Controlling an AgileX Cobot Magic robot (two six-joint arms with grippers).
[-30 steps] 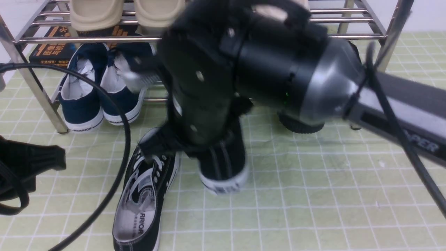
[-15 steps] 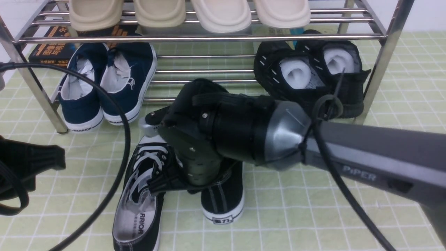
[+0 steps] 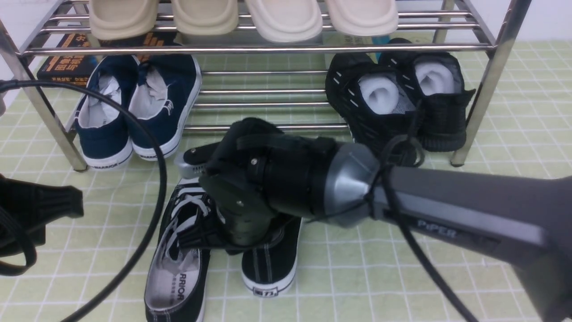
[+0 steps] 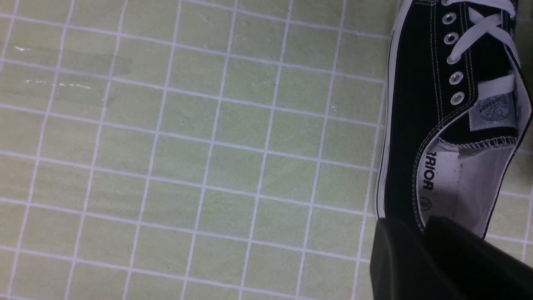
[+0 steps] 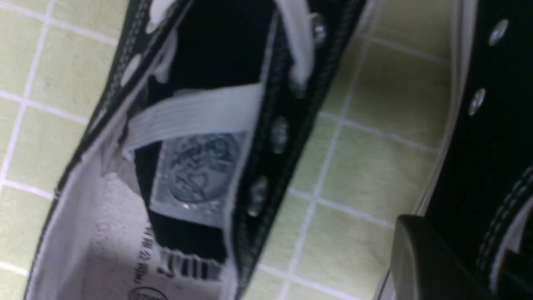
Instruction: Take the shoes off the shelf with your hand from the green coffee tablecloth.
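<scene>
The two black canvas shoes lie side by side on the green tablecloth (image 3: pixel 380 268), in front of the chrome shelf (image 3: pixel 268 48). The left shoe (image 3: pixel 176 277) lies free, and it also shows in the left wrist view (image 4: pixel 420 104). My right gripper (image 3: pixel 241 235) reaches down from the wrist and is shut on the side wall of the right shoe (image 3: pixel 270 268). In the right wrist view one of its fingers (image 5: pixel 420 258) presses the outside of that shoe (image 5: pixel 491 125). My left gripper (image 3: pixel 67 203) is slightly open and empty at the left edge.
On the shelf's lower tier stand a navy pair (image 3: pixel 134 107) at the left and black knit sneakers (image 3: pixel 397 98) at the right. Beige slippers (image 3: pixel 205 15) sit on the upper tier. A black cable (image 3: pixel 152 179) loops over the cloth beside the left shoe.
My right arm has come down with the right shoe, which now rests on the cloth next to the left shoe. The left arm has not moved.
</scene>
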